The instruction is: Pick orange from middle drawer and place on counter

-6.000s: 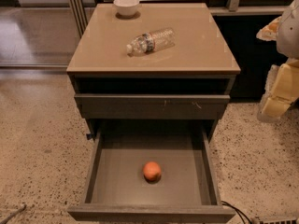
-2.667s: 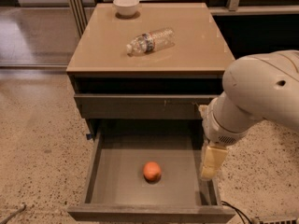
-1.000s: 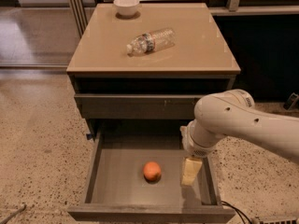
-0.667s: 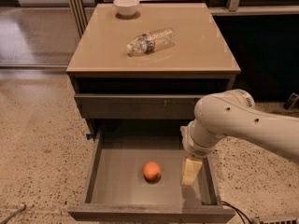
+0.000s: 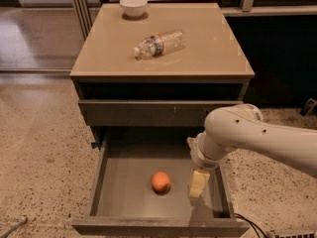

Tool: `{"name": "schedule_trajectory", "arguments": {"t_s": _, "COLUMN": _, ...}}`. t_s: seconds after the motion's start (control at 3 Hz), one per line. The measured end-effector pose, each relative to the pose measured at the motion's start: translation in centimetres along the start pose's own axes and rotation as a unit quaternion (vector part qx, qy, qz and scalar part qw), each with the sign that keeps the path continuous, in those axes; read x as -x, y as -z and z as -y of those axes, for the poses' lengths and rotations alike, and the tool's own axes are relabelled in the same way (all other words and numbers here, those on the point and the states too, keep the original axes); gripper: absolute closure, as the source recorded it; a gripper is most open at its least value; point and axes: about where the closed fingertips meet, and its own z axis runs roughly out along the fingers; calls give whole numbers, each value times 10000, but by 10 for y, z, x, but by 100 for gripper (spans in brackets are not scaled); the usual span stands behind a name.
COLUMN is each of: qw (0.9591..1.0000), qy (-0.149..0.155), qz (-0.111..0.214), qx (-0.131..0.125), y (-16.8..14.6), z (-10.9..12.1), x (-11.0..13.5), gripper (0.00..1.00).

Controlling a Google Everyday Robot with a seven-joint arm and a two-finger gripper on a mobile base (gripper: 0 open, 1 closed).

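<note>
The orange (image 5: 161, 181), small, round and matt, lay near the middle of the smooth grey floor of the pulled-out middle drawer (image 5: 124, 187). The gripper (image 5: 199, 183), pale yellow at the end of the white arm (image 5: 247, 135), hung inside the drawer just right of the fruit and apart from it. It was spread wide. On the tan counter (image 5: 213, 53) lay a clear bottle (image 5: 158, 43) on its side, with a white bowl (image 5: 133, 6) at the far left.

Orange (image 5: 161, 181) in middle drawer (image 5: 124, 185); end effector (image 5: 199, 183) just beside.
</note>
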Motion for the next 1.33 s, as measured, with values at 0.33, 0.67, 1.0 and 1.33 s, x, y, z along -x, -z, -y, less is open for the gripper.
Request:
{"name": "schedule_trajectory", "arguments": {"t_s": 0.33, "qw": 9999, "qy": 108, "qz": 115, "qx": -38, "y": -23, "z": 4, "x": 5, "gripper": 0}}
{"name": "schedule_trajectory", "arguments": {"t_s": 0.67, "qw": 9996, "qy": 220, "qz": 184, "qx": -55, "y": -42, "z": 7, "x": 11, "gripper": 0}}
{"name": "schedule_trajectory", "arguments": {"t_s": 1.0, "qw": 9991, "qy": 368, "qz": 230, "qx": -4, "y": -67, "z": 11, "x": 19, "gripper": 0}}
{"name": "schedule_trajectory", "arguments": {"t_s": 1.33, "qw": 9985, "qy": 508, "qz": 196, "qx": 7, "y": -92, "z": 9, "x": 30, "gripper": 0}}
